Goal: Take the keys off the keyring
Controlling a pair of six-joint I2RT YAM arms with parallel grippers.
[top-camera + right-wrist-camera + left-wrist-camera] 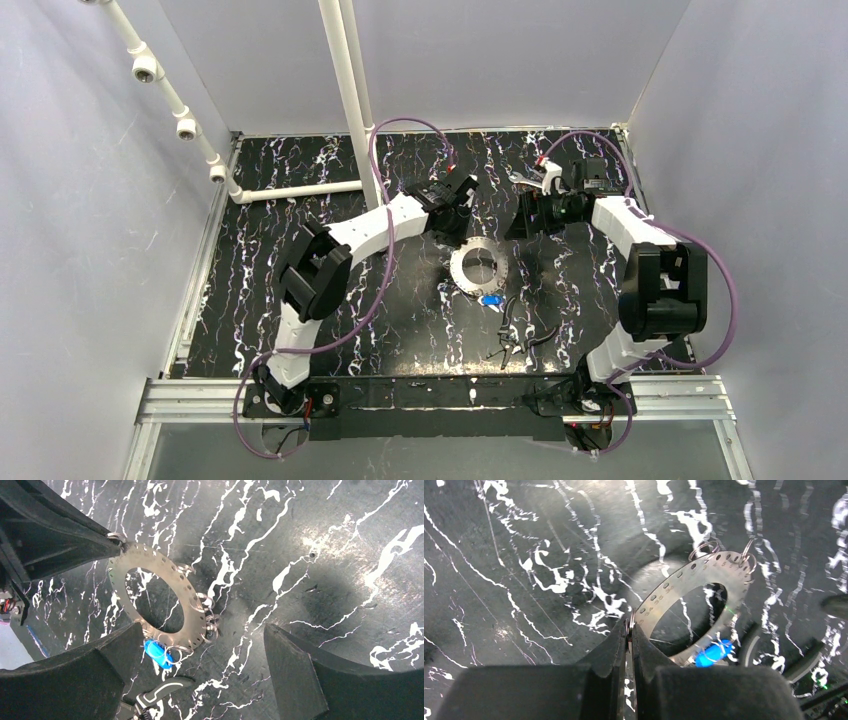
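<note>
My left pincer (630, 629) is clamped on the far-left edge of the keyring (674, 582), which lies mid-bench (524, 540). My right pincer (202, 630) gapes wide apart to the right of the keyring. The blue-headed key (713, 652) sits at its near rim.

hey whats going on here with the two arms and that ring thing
The left gripper is shut on the edge of the keyring, a flat metal ring with small wire loops along its rim. The right gripper is open and hovers beside the ring, away from the blue-headed key at its rim. The key does not look removed yet.
</note>
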